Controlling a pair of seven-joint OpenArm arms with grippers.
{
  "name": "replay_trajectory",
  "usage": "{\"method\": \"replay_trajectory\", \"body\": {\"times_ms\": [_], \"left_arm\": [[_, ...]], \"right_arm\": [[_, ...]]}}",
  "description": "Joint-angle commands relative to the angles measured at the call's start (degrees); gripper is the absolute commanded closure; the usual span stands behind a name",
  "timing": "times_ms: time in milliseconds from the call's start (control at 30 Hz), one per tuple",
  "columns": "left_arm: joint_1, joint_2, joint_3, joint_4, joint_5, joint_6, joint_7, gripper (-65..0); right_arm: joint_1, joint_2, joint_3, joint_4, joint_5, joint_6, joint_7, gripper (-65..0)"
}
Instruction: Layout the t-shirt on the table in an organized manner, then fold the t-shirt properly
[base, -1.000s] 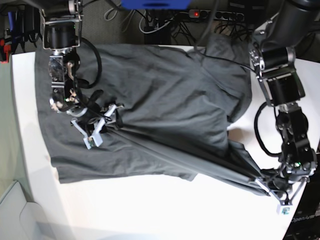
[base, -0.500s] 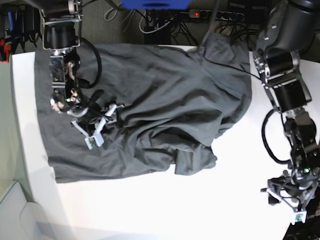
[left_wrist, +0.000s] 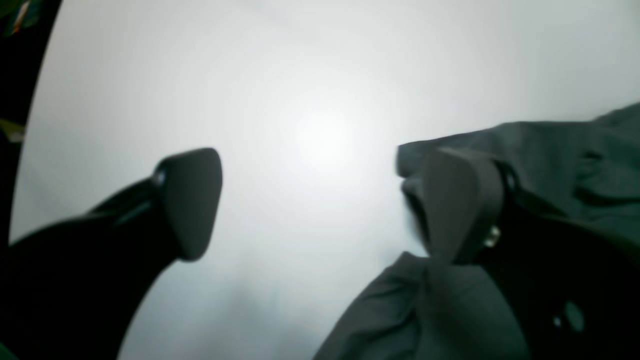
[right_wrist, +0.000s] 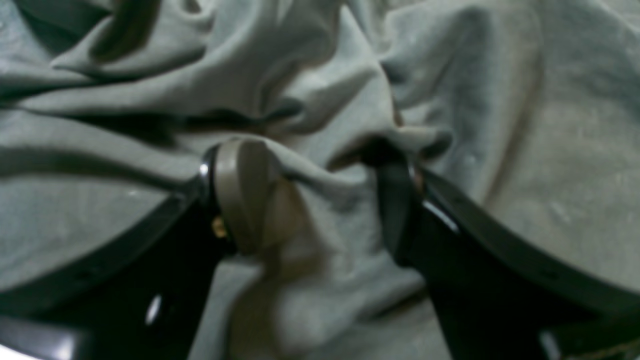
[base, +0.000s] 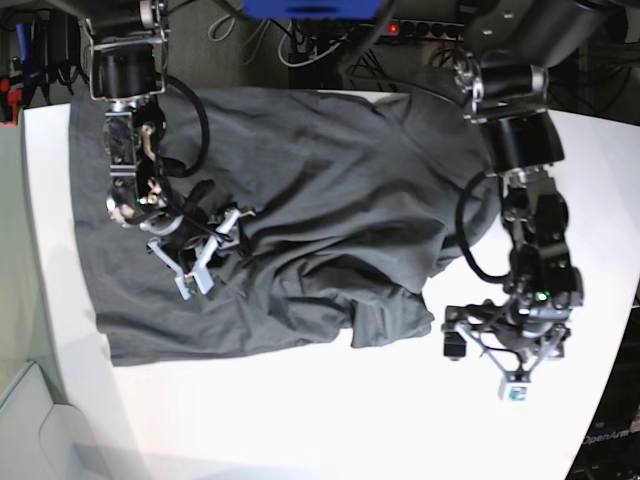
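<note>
1. The white tabletop (base: 300, 420) is the largest thing and carries everything else; its near half, below the cloth in the base view, shows bare white surface.
2. The t-shirt (base: 330, 190), dark charcoal grey, lies spread over the far half of the tabletop. It is wrinkled, with a bunched lump of folds at its lower edge near the middle, and its upper corner on the left arm's side reaches the tabletop's far edge.
3. The left arm (base: 520, 150) reaches down past the t-shirt's side edge, over the white surface.
4. The right arm (base: 125, 130) stretches down over the t-shirt's opposite end.
5. The left pincer (base: 505, 345) hovers just beside the bunched lump, over bare tabletop. In the left wrist view its 2 fingers (left_wrist: 192, 200) are spread wide with only white surface between them, and grey cloth (left_wrist: 550, 150) lies behind and below one finger. It grips nothing.
6. The right pincer (base: 200, 255) sits low on the t-shirt, well inside its outline. In the right wrist view its fingers (right_wrist: 240, 195) stand apart with a ridge of crumpled cloth (right_wrist: 325, 175) rising between them, both fingertips pressed into the fabric; whether they squeeze that ridge cannot be told.
</note>
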Motion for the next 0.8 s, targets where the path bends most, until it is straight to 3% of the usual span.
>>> {"method": "replay_trajectory", "body": {"times_ms": [0,267,500,767], "left_arm": [[-1.61,0.43,0.45,0.95,-0.13,0.38,-1.14,-62.4],[-4.25,4.92,4.31,-5.64,-0.04,0.64,-1.84,-62.4],[-8.2,6.41,3.88,-19.09,-0.13,0.73,-9.66,-62.4],[-13.21,8.35,-6.32,-32.63,-0.13,0.73,-15.38,-62.4]], "right_arm": [[0.08,0.16,-0.02,-0.08,-0.65,0.14,-2.83,-33.5],[-0.1,0.16,-0.02,-0.08,-0.65,0.14,-2.74,-33.5],[0.08,0.16,-0.11,-0.08,-0.65,0.14,-2.74,-33.5],[0.08,0.07,-0.11,-0.17,-0.65,0.14,-2.74,-33.5]]}}
